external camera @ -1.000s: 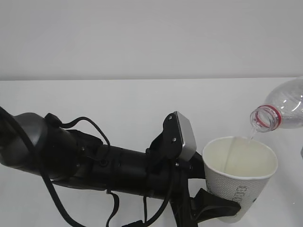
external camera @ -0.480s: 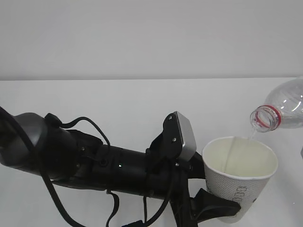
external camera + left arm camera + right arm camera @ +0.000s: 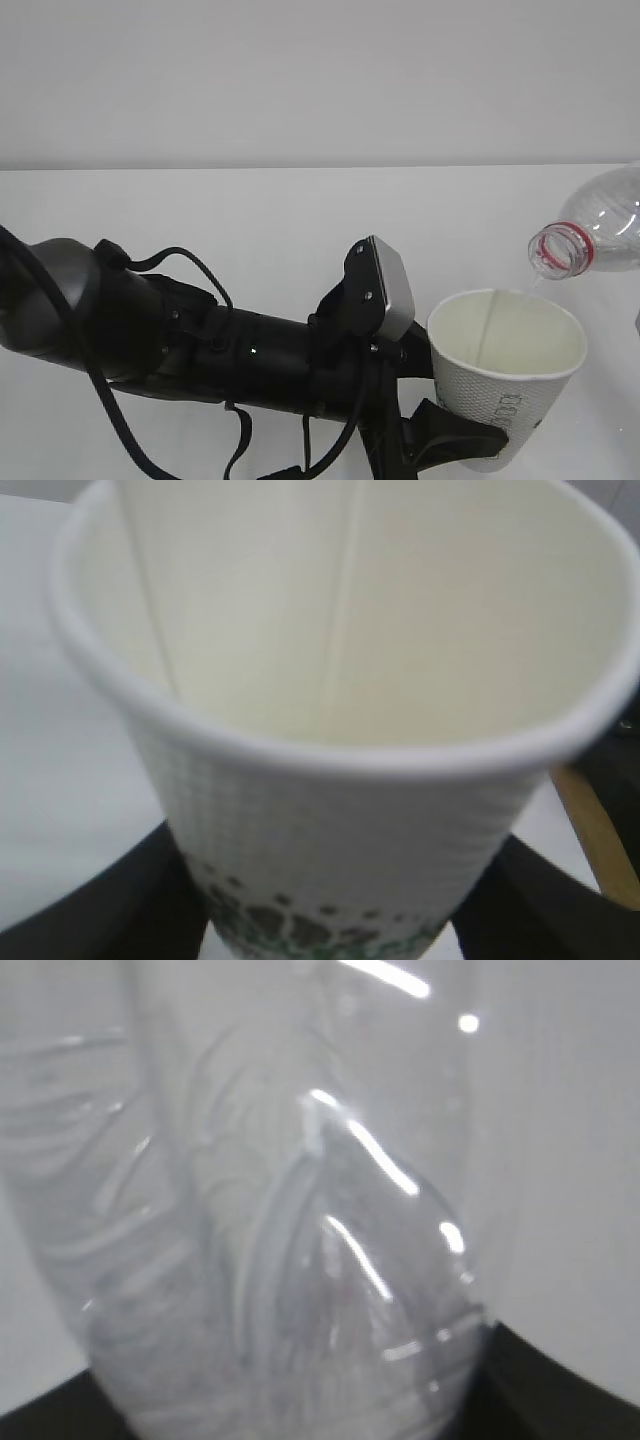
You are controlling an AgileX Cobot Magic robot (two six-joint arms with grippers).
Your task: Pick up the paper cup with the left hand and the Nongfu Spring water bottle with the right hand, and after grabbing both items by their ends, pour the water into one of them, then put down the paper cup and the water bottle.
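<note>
The paper cup (image 3: 505,385) stands upright at the lower right, white with grey letters on its side. My left gripper (image 3: 468,440) is shut on its lower part; in the left wrist view the cup (image 3: 340,810) fills the frame, with a black finger on each side of its base and the left gripper (image 3: 325,935) around it. The Nongfu Spring water bottle (image 3: 600,232) hangs tilted, its open red-ringed mouth just above the cup's far right rim. A thin stream of water (image 3: 529,288) falls into the cup. My right gripper (image 3: 300,1415) is shut on the clear bottle (image 3: 280,1240).
The white table (image 3: 250,210) runs back to a pale wall. My bulky black left arm (image 3: 200,345), with its cables and grey camera block (image 3: 388,288), lies across the lower left. A brown strip (image 3: 597,840) shows at the right of the left wrist view.
</note>
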